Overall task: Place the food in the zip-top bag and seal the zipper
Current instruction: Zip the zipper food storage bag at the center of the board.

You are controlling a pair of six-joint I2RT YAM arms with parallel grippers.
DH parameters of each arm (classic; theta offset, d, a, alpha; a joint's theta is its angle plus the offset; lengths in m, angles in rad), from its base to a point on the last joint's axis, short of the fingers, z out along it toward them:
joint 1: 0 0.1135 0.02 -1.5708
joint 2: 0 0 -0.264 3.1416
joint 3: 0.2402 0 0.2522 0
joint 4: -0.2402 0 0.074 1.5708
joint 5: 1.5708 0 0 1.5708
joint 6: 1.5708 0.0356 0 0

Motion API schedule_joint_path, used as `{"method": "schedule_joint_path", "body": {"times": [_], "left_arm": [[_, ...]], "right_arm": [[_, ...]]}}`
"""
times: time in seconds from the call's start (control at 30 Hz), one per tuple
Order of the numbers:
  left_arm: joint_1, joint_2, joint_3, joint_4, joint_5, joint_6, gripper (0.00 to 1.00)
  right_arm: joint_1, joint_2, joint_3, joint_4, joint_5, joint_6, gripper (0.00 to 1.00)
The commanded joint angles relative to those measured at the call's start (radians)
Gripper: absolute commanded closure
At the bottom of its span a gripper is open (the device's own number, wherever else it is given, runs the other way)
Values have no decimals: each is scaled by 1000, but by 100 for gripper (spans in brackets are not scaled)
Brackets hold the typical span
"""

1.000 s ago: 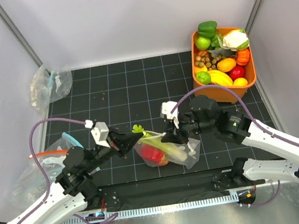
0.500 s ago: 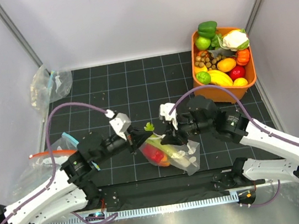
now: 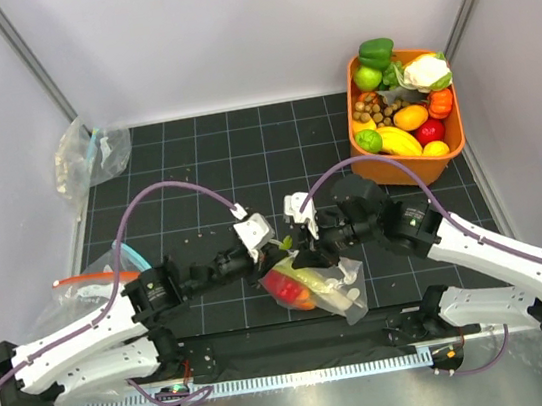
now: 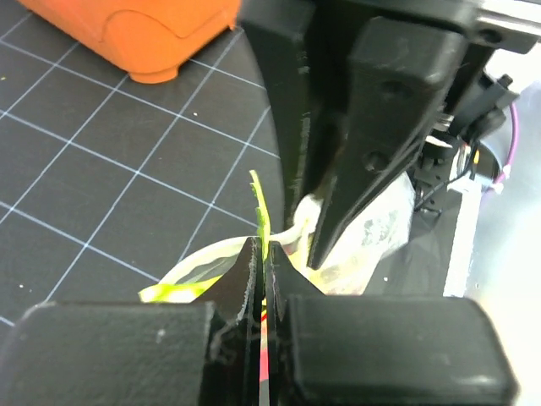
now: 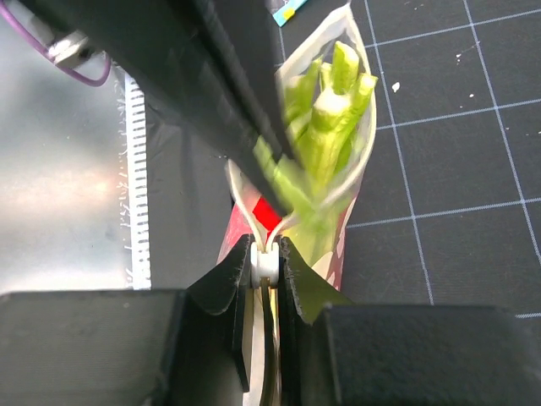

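Note:
The dotted zip-top bag lies near the front edge between my two grippers. Inside it are the pale-green celery and a red vegetable. My left gripper is shut on the celery's leafy tip, with a thin green leaf sliver sticking up from its jaws. My right gripper is shut on the pale zipper at the mouth's end. In the right wrist view the mouth loops open around the celery and a red patch. The two grippers nearly touch.
An orange bin of toy produce stands at the back right; its corner shows in the left wrist view. A clear bag lies at the back left, and another with a red-orange strip at the left.
My left gripper has moved right with the celery's leafy tip until it is close to the right gripper. The leafy celery end still shows between the grippers. The right gripper has hardly moved.

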Motion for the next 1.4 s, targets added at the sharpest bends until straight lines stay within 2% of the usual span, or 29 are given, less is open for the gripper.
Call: {"method": "schedule_joint_path", "body": {"times": [0.0,0.1,0.4,0.73,0.9,0.93,0.97,1.03,1.07,1.2,1.37], "left_arm": [[-65,49,60,-81,0,67,100],[-106,46,58,-88,0,96,100],[-112,49,79,-154,-25,87,100],[-112,205,148,-234,-74,75,100],[-112,205,144,-220,-74,73,99],[-112,195,141,-214,-77,70,96],[-112,182,136,-195,-83,63,86],[-112,129,109,-170,-98,56,78],[-112,110,95,-142,-97,55,70],[-112,40,53,-101,-87,43,62],[-111,58,61,-104,-87,32,51]], "right_arm": [[1,-21,48,45,0,-12,99],[3,-43,40,52,7,-12,99],[3,-98,6,84,-12,-23,99],[3,-93,5,93,-57,-29,99],[3,-83,5,99,-78,-26,99],[3,-79,6,95,-80,-26,99],[3,-75,9,93,-80,-26,99],[3,-66,12,91,-72,-24,99],[3,-64,12,91,-72,-21,99],[3,-49,9,116,-69,-6,99],[3,-38,8,134,-84,3,99]]}}
